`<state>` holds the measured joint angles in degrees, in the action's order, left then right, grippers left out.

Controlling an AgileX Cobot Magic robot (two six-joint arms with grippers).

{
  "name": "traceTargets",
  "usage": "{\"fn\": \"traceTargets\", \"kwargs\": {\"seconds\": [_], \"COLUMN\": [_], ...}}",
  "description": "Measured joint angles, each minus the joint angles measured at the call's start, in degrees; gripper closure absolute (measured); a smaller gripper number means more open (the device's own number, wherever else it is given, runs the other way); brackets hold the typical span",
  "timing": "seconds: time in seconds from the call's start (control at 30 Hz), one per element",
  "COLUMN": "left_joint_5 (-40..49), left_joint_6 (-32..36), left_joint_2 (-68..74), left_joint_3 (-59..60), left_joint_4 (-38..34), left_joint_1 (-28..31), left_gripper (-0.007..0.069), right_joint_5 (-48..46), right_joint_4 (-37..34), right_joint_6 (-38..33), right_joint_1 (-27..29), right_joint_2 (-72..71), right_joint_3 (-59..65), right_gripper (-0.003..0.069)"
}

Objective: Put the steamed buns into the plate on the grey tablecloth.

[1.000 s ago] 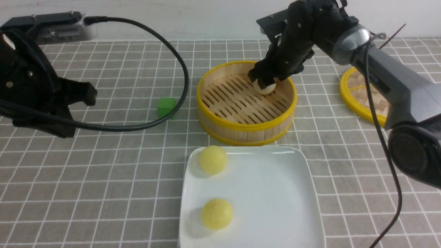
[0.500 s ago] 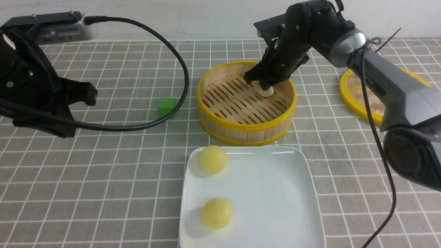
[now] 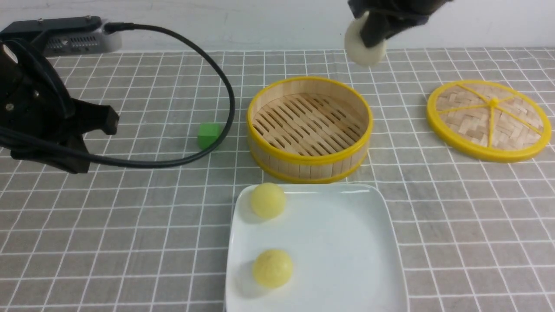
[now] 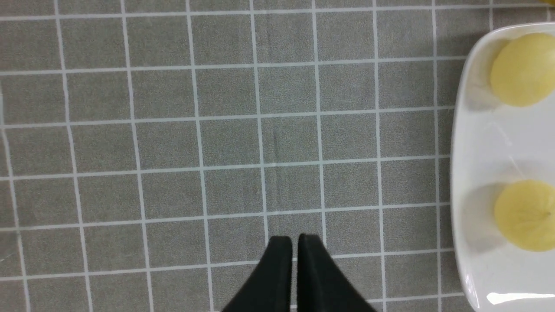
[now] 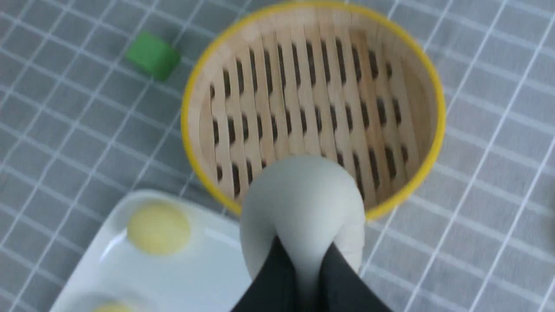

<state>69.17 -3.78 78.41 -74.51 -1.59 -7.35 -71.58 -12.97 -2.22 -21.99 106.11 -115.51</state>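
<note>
While the right hand (image 3: 376, 32) holds the off-white bun (image 3: 365, 47) high in the air, at the top of the front view and a little right of centre, the step in hand is the carrying of the third bun to the plate (image 3: 347, 242). Its two fingers pinch the bun from both sides, and the bun bulges out below them, so it seems soft. It hangs clear of the round steamer (image 3: 308, 160), which is empty inside.

The plate lies on the grey tablecloth (image 3: 130, 225) at the bottom centre of the front view, just below the steamer. Two yellow buns (image 3: 268, 200) already sit on it, one near its upper left corner and the other (image 3: 273, 268) lower on the left side. The right half of the plate is bare.

I judge the task about two thirds done. The next move calls for bringing the bun down the frame, over the near rim of the steamer, and lowering it on the bare right part of the plate before the fingers spread. If it is let go from high up, the round bun could roll and push the others.

The left hand (image 4: 295, 242) hangs over the tabletop at the left of the frame, fingers pressed almost together, holding nothing.
</note>
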Motion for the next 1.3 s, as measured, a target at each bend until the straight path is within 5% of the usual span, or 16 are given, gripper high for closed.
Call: {"fn": "traceTargets", "kwargs": {"seconds": [0.3,0.6,0.73,0.87,1.0,1.07,1.13,1.3], "left_joint_5": [-0.78,-1.65,-1.71,-2.14,-2.14,-2.14,-2.09,-2.09], "left_joint_6": [0.00,0.00,0.00,0.00,0.00,0.00,0.00,0.00], "left_joint_2": [0.00,0.00,0.00,0.00,0.00,0.00,0.00,0.00], "left_joint_3": [0.00,0.00,0.00,0.00,0.00,0.00,0.00,0.00], "left_joint_4": [0.21,0.21,0.86,1.08,1.13,1.24,1.60,1.60], "left_joint_1": [0.00,0.00,0.00,0.00,0.00,0.00,0.00,0.00], "left_gripper": [0.0573,0.0571,0.0566,0.0561,0.0558,0.0557,0.0557,0.0552], "right_joint_5": [7.02,19.02,21.55,21.51,19.23,16.92,14.07,5.89], "right_joint_4": [-8.19,-9.48,-10.20,-10.32,-10.31,-10.31,-9.48,-2.52], "right_joint_6": [-2.99,-5.16,-5.16,-5.16,-5.46,-5.55,-5.60,-3.64], "right_joint_1": [-2.64,-9.86,-10.27,-10.27,-9.74,-8.79,-7.31,-2.21], "right_joint_2": [-14.25,-7.72,-4.88,-4.11,-5.25,-7.10,-10.54,-26.23], "right_joint_3": [36.44,40.95,40.95,40.95,40.95,40.61,40.12,41.77], "right_gripper": [0.0629,0.0582,0.0437,0.0215,0.0100,0.0121,0.0223,0.0631]}}
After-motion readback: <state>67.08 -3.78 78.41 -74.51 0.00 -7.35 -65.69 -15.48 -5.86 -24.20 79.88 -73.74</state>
